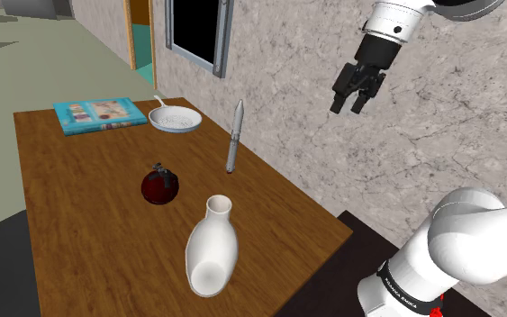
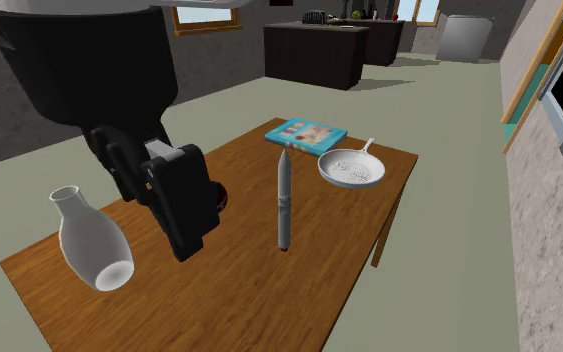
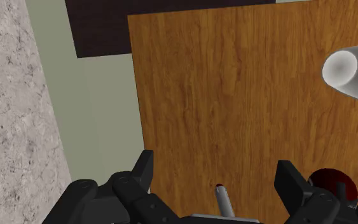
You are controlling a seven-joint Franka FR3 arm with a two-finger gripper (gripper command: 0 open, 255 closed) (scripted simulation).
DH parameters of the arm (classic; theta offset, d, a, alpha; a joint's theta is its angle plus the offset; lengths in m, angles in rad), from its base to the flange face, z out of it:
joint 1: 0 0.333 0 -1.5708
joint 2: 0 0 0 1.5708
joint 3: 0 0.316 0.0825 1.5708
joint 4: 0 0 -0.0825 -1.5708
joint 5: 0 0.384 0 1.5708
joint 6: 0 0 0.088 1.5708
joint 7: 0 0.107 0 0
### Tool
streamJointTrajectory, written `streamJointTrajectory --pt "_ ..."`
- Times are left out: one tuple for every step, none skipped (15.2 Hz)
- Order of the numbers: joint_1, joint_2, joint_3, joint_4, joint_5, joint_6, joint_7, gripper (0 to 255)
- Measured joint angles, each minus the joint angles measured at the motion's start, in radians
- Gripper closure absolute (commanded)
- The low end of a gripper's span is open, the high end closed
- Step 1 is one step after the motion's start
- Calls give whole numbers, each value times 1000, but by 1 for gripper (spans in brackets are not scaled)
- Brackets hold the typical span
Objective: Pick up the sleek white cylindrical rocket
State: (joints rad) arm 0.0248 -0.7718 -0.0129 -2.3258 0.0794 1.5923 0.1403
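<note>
status: no grasp yet | gripper [image 1: 357,97] open and empty, we saw it hanging well above the table [image 1: 80,216] | rocket [image 1: 234,137] stood upright and untouched by the table edge at the shoulder view's right, nearer than the pan [image 1: 176,119] | remaining, we judged: descend, align, close, lift

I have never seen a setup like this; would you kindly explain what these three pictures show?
It is a simulated white robot arm with a black two-fingered hand. One picture looks over its shoulder, one comes from a second camera near the table, one from a camera on the hand. On the table are an upright grey-white rocket, a white vase, a dark red fruit, a pan and a book. The hand hangs open above the table, holding nothing.
</note>
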Motion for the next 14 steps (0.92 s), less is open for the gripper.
streamJointTrajectory --pt "0 0 0 0 0 0 0 0" --pt "5 -1 -7 -17 0 27 -19 0" --pt "11 2 -23 -36 -1 69 -54 0" --pt "18 -3 -44 -62 -4 115 -97 0" --pt "30 8 -59 -78 0 166 -137 0" --pt "43 26 -75 -96 5 228 -179 0" --pt "55 36 -95 -119 10 288 -226 0" --pt "68 43 -116 -133 16 336 -274 0" --pt "84 56 -137 -156 26 396 -324 0" --pt "101 78 -163 -164 36 453 -377 0" --pt "121 99 -187 -172 49 506 -431 0" --pt "141 115 -214 -180 64 555 -488 0" --pt "169 148 -239 -176 86 608 -542 0" --pt "199 182 -268 -176 111 663 -603 0"
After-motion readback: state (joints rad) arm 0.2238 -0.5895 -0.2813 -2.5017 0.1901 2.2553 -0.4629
